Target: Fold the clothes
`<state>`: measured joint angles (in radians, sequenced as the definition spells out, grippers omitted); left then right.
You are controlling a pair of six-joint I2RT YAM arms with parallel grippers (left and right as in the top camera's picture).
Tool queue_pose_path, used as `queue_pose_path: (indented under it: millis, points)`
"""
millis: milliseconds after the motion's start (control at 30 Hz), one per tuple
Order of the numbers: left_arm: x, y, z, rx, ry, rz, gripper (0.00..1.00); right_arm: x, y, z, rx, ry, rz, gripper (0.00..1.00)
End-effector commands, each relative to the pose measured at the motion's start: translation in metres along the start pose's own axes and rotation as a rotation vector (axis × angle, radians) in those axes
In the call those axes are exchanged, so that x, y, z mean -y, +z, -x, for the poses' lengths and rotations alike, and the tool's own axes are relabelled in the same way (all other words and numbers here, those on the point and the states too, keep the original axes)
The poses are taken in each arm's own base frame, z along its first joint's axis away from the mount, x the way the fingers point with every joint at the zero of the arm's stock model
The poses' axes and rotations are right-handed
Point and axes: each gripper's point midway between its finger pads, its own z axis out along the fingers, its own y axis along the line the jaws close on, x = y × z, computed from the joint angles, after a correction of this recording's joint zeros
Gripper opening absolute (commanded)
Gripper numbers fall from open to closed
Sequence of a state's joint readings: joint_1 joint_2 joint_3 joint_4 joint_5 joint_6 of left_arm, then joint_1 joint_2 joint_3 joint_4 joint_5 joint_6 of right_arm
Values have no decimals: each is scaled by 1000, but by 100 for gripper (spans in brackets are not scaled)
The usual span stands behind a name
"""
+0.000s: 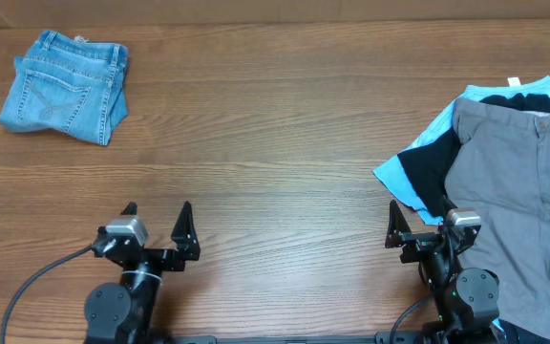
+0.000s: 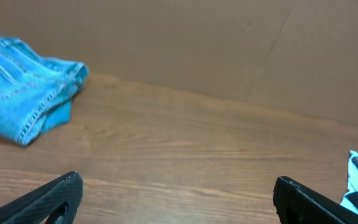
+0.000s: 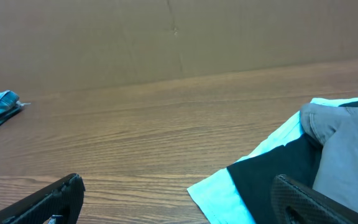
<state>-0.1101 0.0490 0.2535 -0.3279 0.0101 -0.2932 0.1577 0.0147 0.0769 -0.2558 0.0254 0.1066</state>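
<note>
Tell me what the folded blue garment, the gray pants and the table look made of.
Folded blue garment: denim, faded, with contrast seam stitching and a back pocket. Gray pants: matte woven cloth, probably cotton twill. Table: brown wood grain, faint sheen; possibly laminate.

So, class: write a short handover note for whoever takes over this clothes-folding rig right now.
Left gripper: open, empty, at the near side of the table.
Right gripper: open, empty, at the left edge of the pile.
Folded blue denim jeans lie at the far left of the brown wooden table: done.
Grey trousers lie unfolded over a black and light-blue garment on the right: both still to fold.
</note>
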Motion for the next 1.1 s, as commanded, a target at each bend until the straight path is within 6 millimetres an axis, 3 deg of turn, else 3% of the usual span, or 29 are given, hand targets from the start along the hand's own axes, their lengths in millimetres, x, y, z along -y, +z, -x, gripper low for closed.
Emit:
queue_pose_path:
  millis: [0,200,1067]
  points:
    - [-8,3,-10,22,-29,19,100,-1,-1,4,16,-2,6,100]
    - [-21,16,-51,-50,-30,45,100,-1,-1,4,16,-2,5,100]
    - [-20,18,-48,-26,-26,34,100,-1,-1,4,16,-2,6,100]
